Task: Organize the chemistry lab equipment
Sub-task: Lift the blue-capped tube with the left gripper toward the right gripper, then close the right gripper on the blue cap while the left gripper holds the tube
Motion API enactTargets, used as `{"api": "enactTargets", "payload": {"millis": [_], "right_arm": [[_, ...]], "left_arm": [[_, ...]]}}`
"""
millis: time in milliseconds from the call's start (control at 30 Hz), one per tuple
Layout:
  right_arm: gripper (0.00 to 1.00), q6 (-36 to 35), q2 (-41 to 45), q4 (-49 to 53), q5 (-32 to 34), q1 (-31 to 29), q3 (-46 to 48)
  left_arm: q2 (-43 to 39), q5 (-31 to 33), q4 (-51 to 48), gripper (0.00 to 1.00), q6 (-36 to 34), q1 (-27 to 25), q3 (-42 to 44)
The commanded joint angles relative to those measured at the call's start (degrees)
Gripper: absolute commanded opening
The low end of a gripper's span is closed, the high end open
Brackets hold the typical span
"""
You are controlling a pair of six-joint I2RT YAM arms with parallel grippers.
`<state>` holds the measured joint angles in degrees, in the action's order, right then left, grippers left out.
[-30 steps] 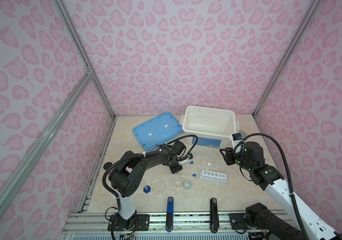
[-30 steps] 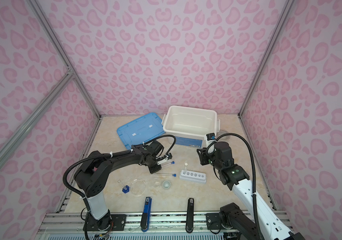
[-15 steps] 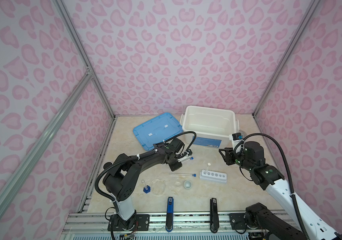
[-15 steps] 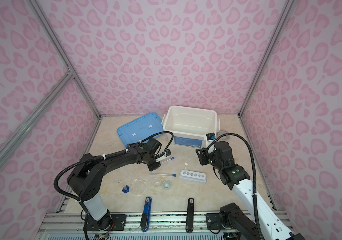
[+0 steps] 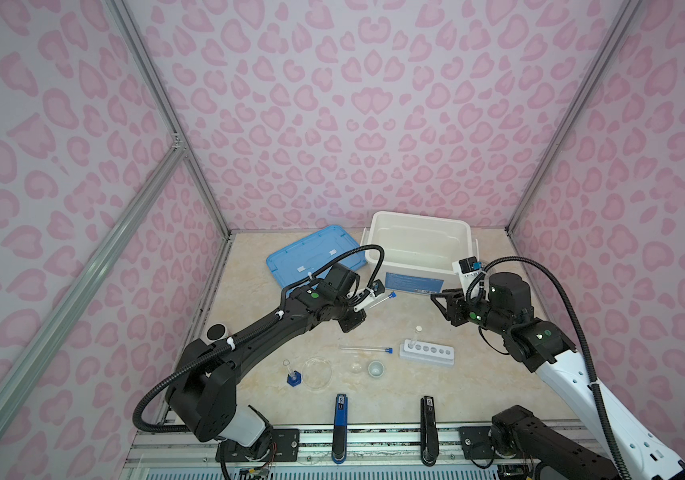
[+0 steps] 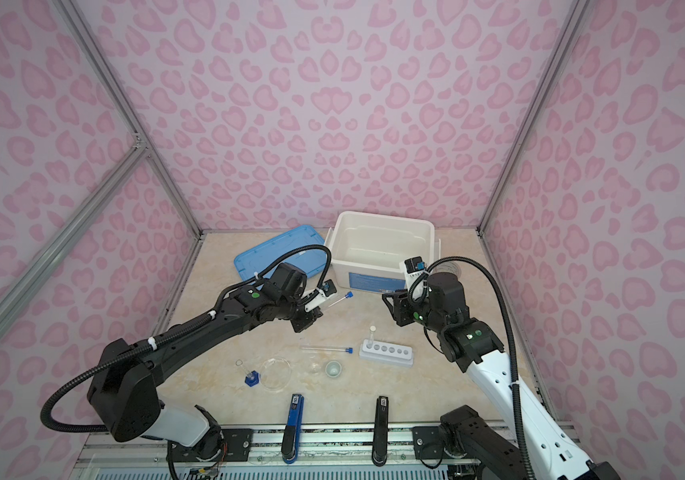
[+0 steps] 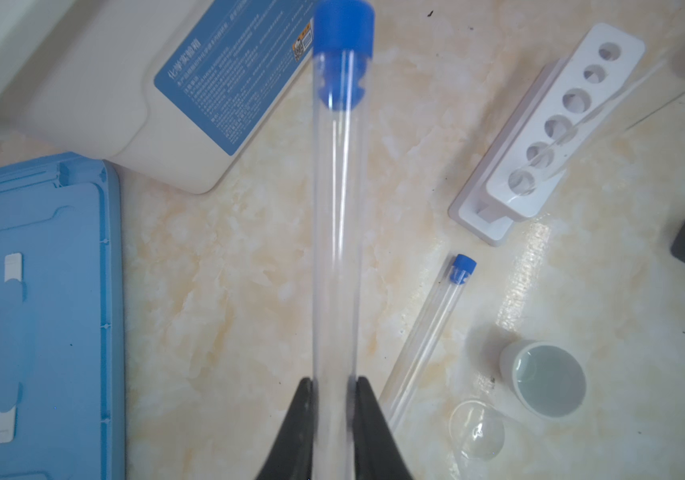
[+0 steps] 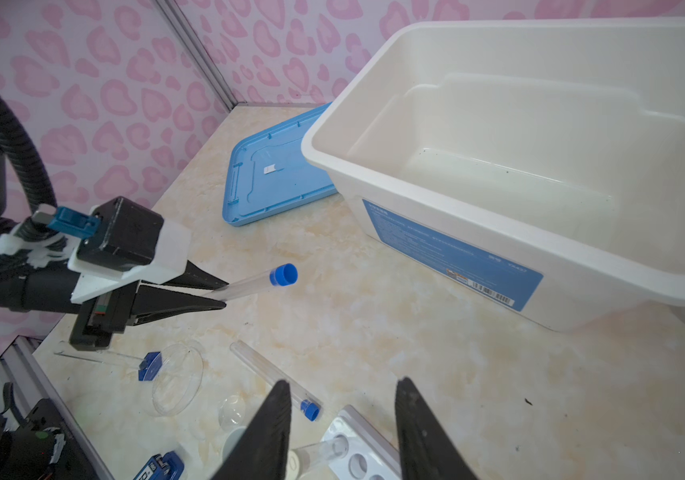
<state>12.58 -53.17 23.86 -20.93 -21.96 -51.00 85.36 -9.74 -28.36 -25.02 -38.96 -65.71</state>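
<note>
Gripping a blue-capped tube (image 7: pixel 335 216) by its uncapped end, the left claw (image 7: pixel 334 384) holds it above the bench (image 5: pixel 394 316), cap aimed toward the open right claw (image 8: pixel 345 382); the six-hole rack (image 5: pixel 432 354) lies nearer that claw.

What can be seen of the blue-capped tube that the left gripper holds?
The held tube is thin, clear, plastic-looking and seems empty, with a blue cap on its far end. The left gripper has its jaws shut on the uncapped end. It hangs off the table, near level, cap toward the white bin; nothing else touches it.
</note>
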Motion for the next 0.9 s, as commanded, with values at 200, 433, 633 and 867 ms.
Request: {"api": "enactTargets", "payload": {"millis": [200,433,633,867], "right_arm": [[0.44,-3.4,-6.03,6.4,-5.67,-5.74,-8.88],[0.44,-2.67,-9.72,8.08,-5.43,-10.56,-15.56],[0.44,-1.0,-11.44,6.4,-4.67,-12.6,-17.08],[0.43,0.42,-12.83,3.15,-5.34,-14.61,-18.05]], "left_arm": [[-10.45,-5.63,3.96,0.14,2.69,0.2,2.85],[-15.4,-7.46,5.58,0.13,2.69,0.2,5.28],[-17.69,-8.16,6.61,0.12,2.69,0.21,6.52],[-19.61,-8.54,7.02,0.12,2.8,0.19,7.0]]}}
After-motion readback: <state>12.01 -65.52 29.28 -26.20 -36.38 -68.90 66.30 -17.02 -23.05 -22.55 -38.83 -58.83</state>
